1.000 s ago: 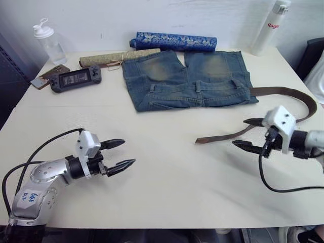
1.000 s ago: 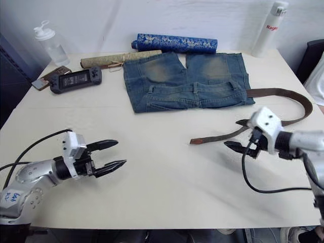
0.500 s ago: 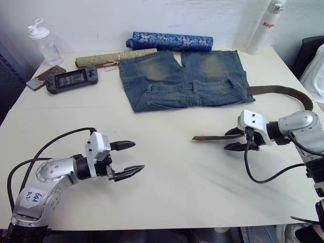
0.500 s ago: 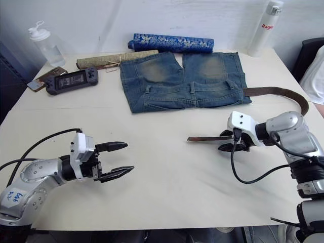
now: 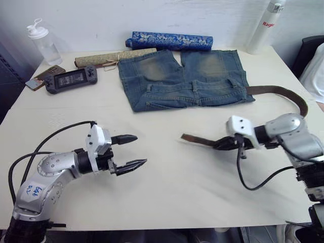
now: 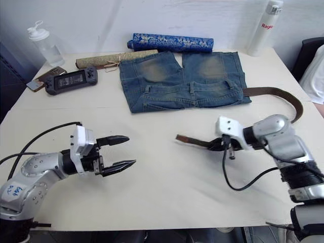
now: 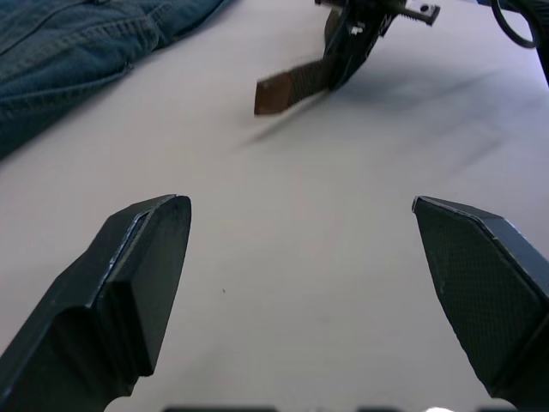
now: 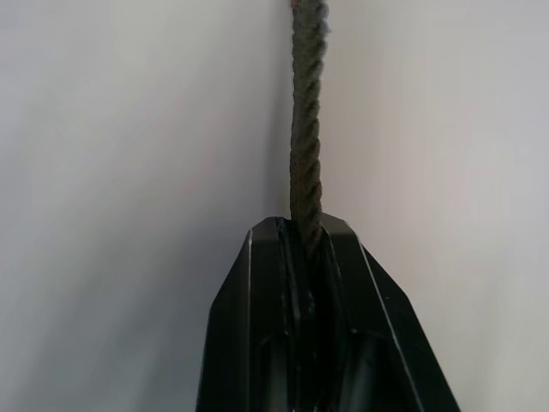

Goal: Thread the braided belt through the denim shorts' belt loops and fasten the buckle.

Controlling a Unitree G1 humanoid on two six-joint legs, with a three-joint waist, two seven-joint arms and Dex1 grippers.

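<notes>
Two grippers: both low over the table (image 5: 167,202), on the near side of the denim shorts (image 5: 185,78).
Right gripper (image 5: 221,144): pinched tight on the braided belt (image 5: 277,91) a little way back from its tip; the right wrist view has the weave running straight out between the closed fingers.
Belt tip (image 5: 188,137): free, just off the table, pointing across toward the left gripper.
Belt axis: the strap loops back from the right gripper, round to the waistband edge on the shorts' right.
Left gripper (image 5: 130,151): fingers spread wide, nothing in them, aimed at the tip.
Nearer arm: right, already holding.
Key relation: the tip lies short of the waistband, well apart from the belt loops (image 5: 194,86); by my reading threading hasn't begun.
Buckle: can't make it out.
</notes>
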